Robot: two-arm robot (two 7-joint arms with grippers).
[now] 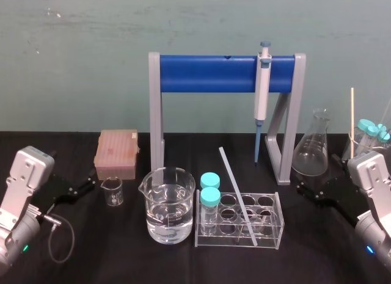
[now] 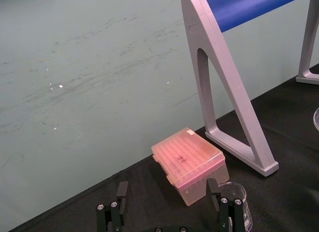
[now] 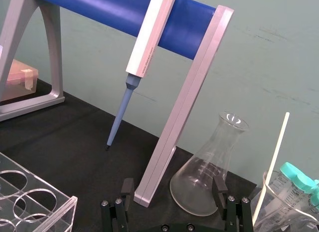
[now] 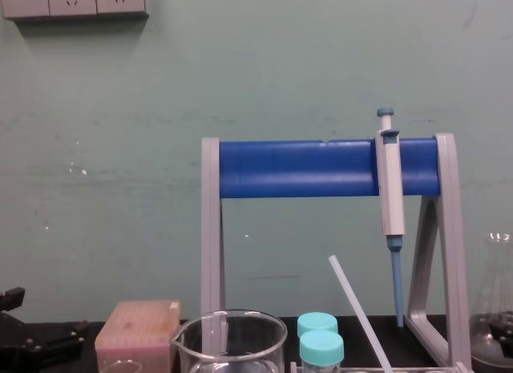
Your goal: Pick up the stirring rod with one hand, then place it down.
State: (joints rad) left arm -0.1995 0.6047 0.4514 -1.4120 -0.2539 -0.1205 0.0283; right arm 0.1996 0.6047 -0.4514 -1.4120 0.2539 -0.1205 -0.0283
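The stirring rod (image 1: 238, 195) is leaning tilted in a clear tube rack (image 1: 276, 204), between both hands. The right hand (image 1: 303, 187) is sitting open, near the rack; the left hand (image 1: 85, 186) is sitting open, farther off. Pickup is not yet beginning: next, one hand likely needs to be reaching inward and closing on the rod's upper part.

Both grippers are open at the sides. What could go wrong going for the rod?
The rod leans in the clear rack; a sideways pull could tip the rack or its capped tubes. The beaker stands close on its left, so the right gripper looks safer than the left gripper.
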